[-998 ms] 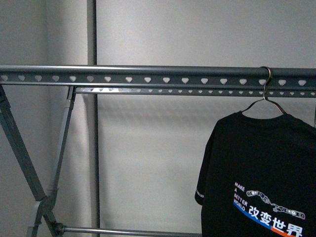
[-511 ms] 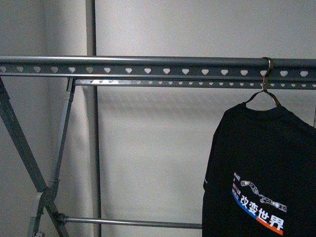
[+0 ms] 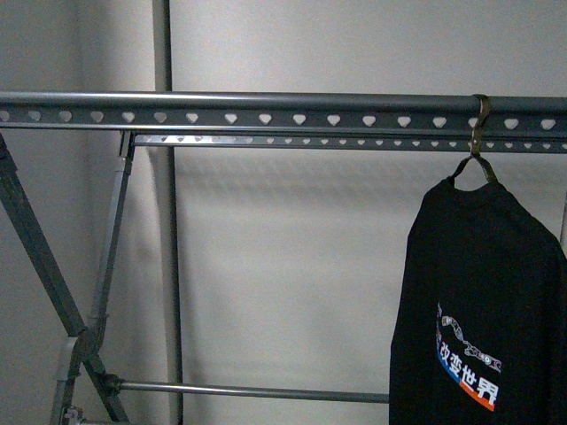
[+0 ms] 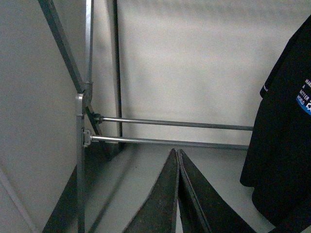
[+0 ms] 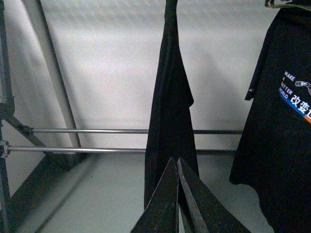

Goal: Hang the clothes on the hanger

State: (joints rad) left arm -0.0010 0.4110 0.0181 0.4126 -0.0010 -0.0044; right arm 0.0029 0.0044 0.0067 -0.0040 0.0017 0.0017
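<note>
The black T-shirt (image 3: pixel 483 292) with the white text and chain print hangs from a small wire hook (image 3: pixel 479 133) over the grey rack's top rail (image 3: pixel 266 102), which has a row of heart-shaped holes. The shirt is turned partly sideways. Neither gripper shows in the front view. In the left wrist view my left gripper (image 4: pixel 177 151) is shut and empty, with the shirt (image 4: pixel 286 145) off to one side. In the right wrist view my right gripper (image 5: pixel 176 159) is shut and empty, apart from the printed shirt (image 5: pixel 282 126).
A second dark garment (image 5: pixel 170 97) hangs edge-on just beyond my right gripper. The rack's crossed legs (image 3: pixel 35 257) stand at the left, with low horizontal tubes (image 4: pixel 170 142) behind. A pale wall (image 3: pixel 292 266) lies behind the rack.
The shirt has turned on its hook and now looks narrower, with its print more edge-on. It sits further right in the front view. The rail has shifted slightly in the view.
</note>
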